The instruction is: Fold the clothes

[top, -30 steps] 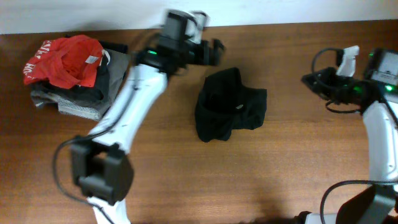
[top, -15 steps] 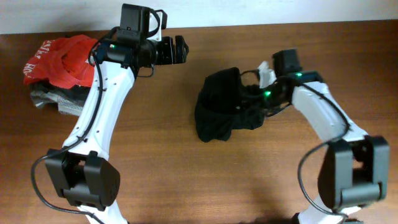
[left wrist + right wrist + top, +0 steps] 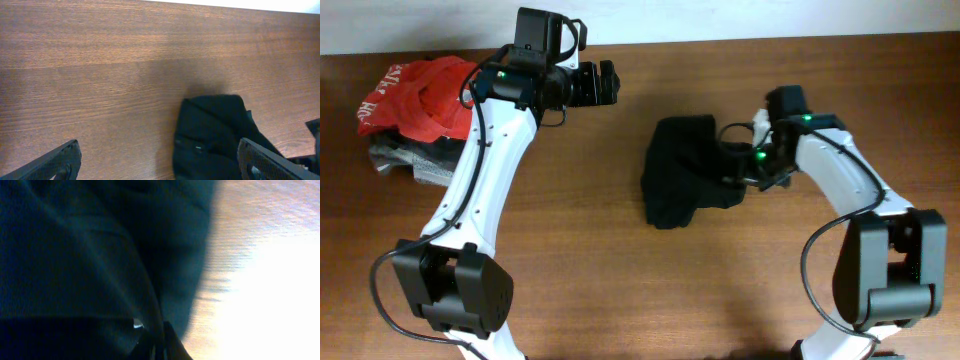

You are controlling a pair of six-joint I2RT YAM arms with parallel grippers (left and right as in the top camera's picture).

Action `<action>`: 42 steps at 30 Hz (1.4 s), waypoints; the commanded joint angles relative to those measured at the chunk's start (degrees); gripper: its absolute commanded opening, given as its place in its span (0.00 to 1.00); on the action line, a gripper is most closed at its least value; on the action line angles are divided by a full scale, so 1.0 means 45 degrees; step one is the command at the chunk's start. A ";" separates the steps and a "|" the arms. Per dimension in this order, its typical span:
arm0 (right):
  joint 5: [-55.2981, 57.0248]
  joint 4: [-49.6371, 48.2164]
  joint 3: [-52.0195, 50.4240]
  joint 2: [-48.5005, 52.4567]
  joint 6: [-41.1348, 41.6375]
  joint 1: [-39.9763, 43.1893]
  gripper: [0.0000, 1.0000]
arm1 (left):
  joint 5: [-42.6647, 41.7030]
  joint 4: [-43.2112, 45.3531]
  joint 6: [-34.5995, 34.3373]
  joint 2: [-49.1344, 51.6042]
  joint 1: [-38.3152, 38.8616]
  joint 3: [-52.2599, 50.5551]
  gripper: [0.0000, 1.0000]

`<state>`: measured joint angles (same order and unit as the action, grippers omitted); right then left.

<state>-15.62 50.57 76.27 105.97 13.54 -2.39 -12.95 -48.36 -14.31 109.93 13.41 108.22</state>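
The large plain black soft-fabric short-sleeved shirt was seen crumpled and unfolded on the brown wooden desk, its right edge pinched by the clenched right fingers, the left fingers held spread and empty, so folding was judged barely begun.

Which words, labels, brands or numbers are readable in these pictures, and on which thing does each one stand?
No text is readable.
Red garment: its white lettering is too small and crumpled to read.
Black shirt: the small pale tag is too small to read.
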 commanded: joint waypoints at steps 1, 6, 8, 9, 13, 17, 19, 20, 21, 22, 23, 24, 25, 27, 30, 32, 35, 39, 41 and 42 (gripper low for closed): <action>0.0976 0.0602 -0.0049 0.0058 0.0053 0.0952 0.04 | 0.0189 -0.0039 0.0253 -0.0063 -0.0039 0.0053 0.99; 0.1846 0.0646 -0.0495 0.0073 0.0049 0.1122 0.04 | 0.0583 -0.0058 0.0253 -0.0053 -0.0029 0.0053 0.99; 0.1967 0.0520 -0.0811 0.0073 0.0049 0.1122 0.04 | 0.0797 -0.0107 0.0253 -0.0053 -0.0019 0.0053 0.99; 0.1967 0.0466 -0.0962 0.0073 0.0049 0.1122 0.04 | 0.0850 -0.0131 0.0253 -0.0053 -0.0015 0.0053 0.99; 0.2239 0.0544 -0.1088 0.0049 0.0049 0.1127 0.50 | 0.0850 -0.0131 0.0253 -0.0053 -0.0019 0.0053 0.99; 0.1156 0.1098 -0.0228 -0.0068 -0.0335 0.1146 0.50 | 0.0855 -0.0131 0.0257 -0.0053 -0.0019 0.0053 0.99; 0.0486 0.1438 0.0510 -0.0165 -0.0631 0.1117 0.50 | 0.0855 -0.0131 0.0253 -0.0053 -0.0019 0.0053 0.99; 0.0408 0.1598 0.0967 -0.0214 -0.0627 0.1093 0.50 | 0.0850 -0.0131 0.0253 -0.0053 -0.0019 0.0053 0.99; 0.0418 0.1705 0.1384 -0.0238 -0.0627 0.1059 0.50 | 0.0855 -0.0131 0.0253 -0.0053 -0.0019 0.0053 0.99; 0.0413 0.1729 0.1778 -0.0243 -0.0627 0.1035 0.50 | 0.0855 -0.0131 0.0253 -0.0053 -0.0019 0.0053 0.99; 0.0374 0.1710 0.2006 -0.0243 -0.0622 0.1025 0.51 | 0.0855 -0.0136 0.0253 -0.0053 -0.0019 0.0053 0.99; 0.0301 0.1613 0.2312 -0.0243 -0.0622 0.1015 0.52 | 0.0855 -0.0131 0.0253 -0.0053 -0.0019 0.0053 0.99; 0.0253 0.1418 0.2409 -0.0243 -0.0622 0.0981 0.52 | 0.0855 -0.0131 0.0253 -0.0053 -0.0019 0.0053 0.99; 0.0223 0.0845 0.2409 -0.0228 -0.0622 0.0865 0.56 | 0.0855 -0.0131 0.0253 -0.0053 -0.0015 0.0053 0.99; 0.0223 0.0175 0.2283 0.0083 -0.0573 0.0563 0.56 | 0.0850 -0.0131 0.0253 -0.0053 -0.0019 0.0053 0.99; 0.0223 -0.0248 0.2186 0.0486 -0.0510 0.0291 0.56 | 0.0850 -0.0131 0.0253 -0.0053 -0.0019 0.0053 0.99; 0.0228 -0.0884 0.2186 0.1457 -0.0466 -0.0175 0.49 | 0.0850 -0.0131 0.0253 -0.0053 -0.0015 0.0053 0.99; 0.0413 -0.1598 0.2186 0.2181 -0.0223 -0.0364 0.40 | 0.0850 -0.0141 0.0253 -0.0053 -0.0019 0.0053 0.99; 0.1093 -0.1982 0.2186 0.2351 -0.0189 -0.0359 0.39 | 0.0850 -0.0151 0.0253 -0.0053 -0.0015 0.0053 0.99; 0.1418 -0.2055 0.2186 0.2356 -0.0185 -0.0359 0.39 | 0.0855 -0.0160 0.0253 -0.0053 -0.0015 0.0053 0.99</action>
<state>-13.50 42.46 86.06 116.46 11.99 -4.12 -9.56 -48.90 -14.13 109.93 13.41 108.22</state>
